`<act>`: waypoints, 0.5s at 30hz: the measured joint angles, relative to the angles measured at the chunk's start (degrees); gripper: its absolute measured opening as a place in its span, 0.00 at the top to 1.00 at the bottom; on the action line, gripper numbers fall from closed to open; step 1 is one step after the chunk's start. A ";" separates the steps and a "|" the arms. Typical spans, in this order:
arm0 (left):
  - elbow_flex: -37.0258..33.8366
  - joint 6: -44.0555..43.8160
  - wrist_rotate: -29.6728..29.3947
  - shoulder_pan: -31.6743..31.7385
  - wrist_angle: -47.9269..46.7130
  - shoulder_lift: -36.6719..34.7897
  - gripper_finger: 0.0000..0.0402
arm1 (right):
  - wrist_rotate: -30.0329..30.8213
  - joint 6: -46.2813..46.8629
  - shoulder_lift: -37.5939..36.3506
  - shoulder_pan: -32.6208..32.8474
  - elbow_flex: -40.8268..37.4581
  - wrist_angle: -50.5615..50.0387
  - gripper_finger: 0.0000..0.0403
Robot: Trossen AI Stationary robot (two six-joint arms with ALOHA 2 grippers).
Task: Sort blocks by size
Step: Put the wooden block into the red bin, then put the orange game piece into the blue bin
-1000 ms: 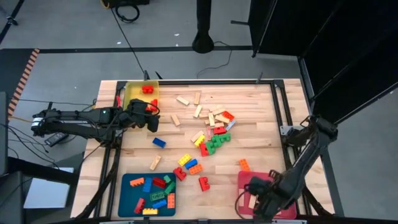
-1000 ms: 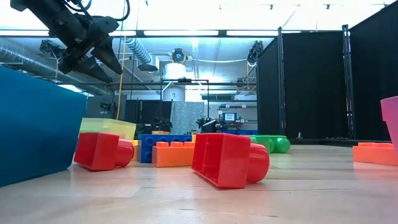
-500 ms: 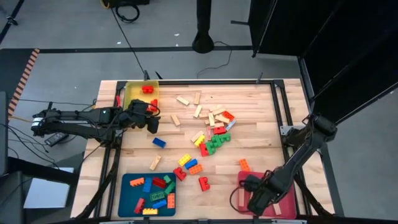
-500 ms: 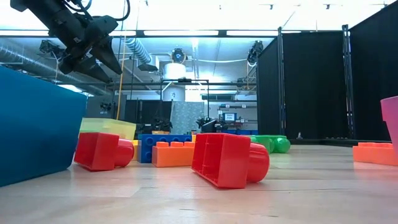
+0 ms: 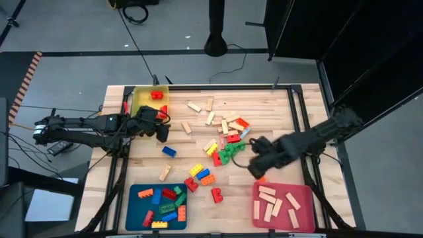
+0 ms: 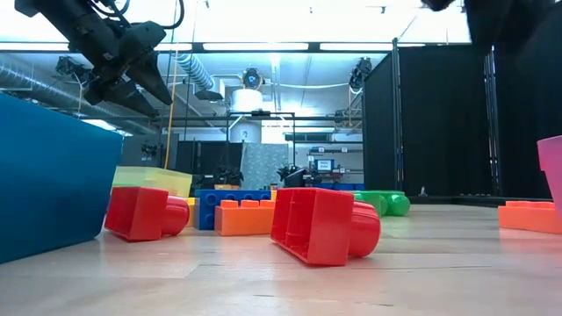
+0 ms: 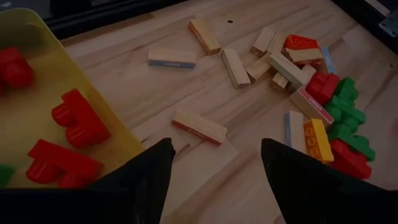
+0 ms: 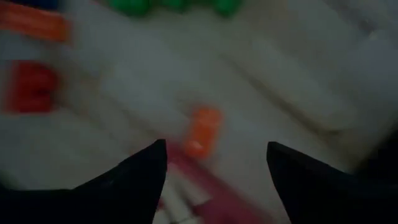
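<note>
While both arms hang above the table, the scene reads as follows.

Right gripper [image 5: 254,164]: its fingers stand apart with nothing between them; it hovers over bare wood at the near right of the central pile, above an orange brick [image 8: 203,130] that shows between the fingers in its wrist view (that view is blurred, so little else can be told there).

Pink tray [image 5: 304,190]: just beside the right gripper, toward the table's front edge; several pale wooden bars [image 5: 272,201] lie loose inside it.

Left gripper [image 5: 160,131]: fingers spread wide and empty, held at the corner of the yellow tray [image 7: 25,37] with the tray just behind and beside it.

Yellow tray contents: red bricks [image 7: 79,118] lie inside.

Blocks ahead of the left gripper: one wooden bar [image 7: 199,126] lies nearest on the table, with more bars and a heap of red, green and yellow bricks [image 7: 339,118] farther out.

Blue tray [image 5: 134,198]: at the table's front left, well apart from both grippers, holding mixed coloured bricks.

Loose bricks near that tray: a blue brick [image 5: 169,151] and a few red, yellow and orange ones lie between the pile and the blue tray.
</note>
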 joint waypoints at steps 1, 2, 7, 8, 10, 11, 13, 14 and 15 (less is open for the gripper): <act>0.00 0.41 0.57 0.00 -0.01 0.00 0.37 | -0.22 -1.96 1.08 -1.37 0.00 -0.87 0.29; 0.00 0.69 0.88 0.00 -0.04 0.00 0.37 | -0.44 -3.89 2.22 -2.54 0.00 -0.89 0.29; 0.00 0.80 2.01 0.00 -0.02 0.00 0.37 | -2.20 -9.78 8.82 -6.07 -0.01 1.16 0.29; 0.00 0.80 2.21 0.00 -0.04 0.00 0.37 | -2.49 -10.09 9.88 -6.37 -0.02 1.04 0.28; 0.00 0.93 2.39 0.00 -0.03 0.00 0.37 | -2.92 -10.61 11.65 -6.70 -0.02 1.35 0.28; 0.00 1.17 2.42 0.00 -0.02 0.00 0.37 | -3.28 -10.81 12.39 -6.89 -0.02 1.54 0.28; 0.00 2.12 2.44 0.00 -0.03 0.02 0.37 | -3.19 -11.30 13.16 -7.10 -0.57 2.36 0.27; 0.00 2.23 2.44 0.00 -0.02 0.02 0.37 | -3.23 -11.31 13.19 -7.33 -1.43 2.53 0.27; 0.00 2.28 2.45 0.00 -0.02 0.02 0.37 | -3.34 -10.95 12.91 -7.45 -2.83 2.88 0.28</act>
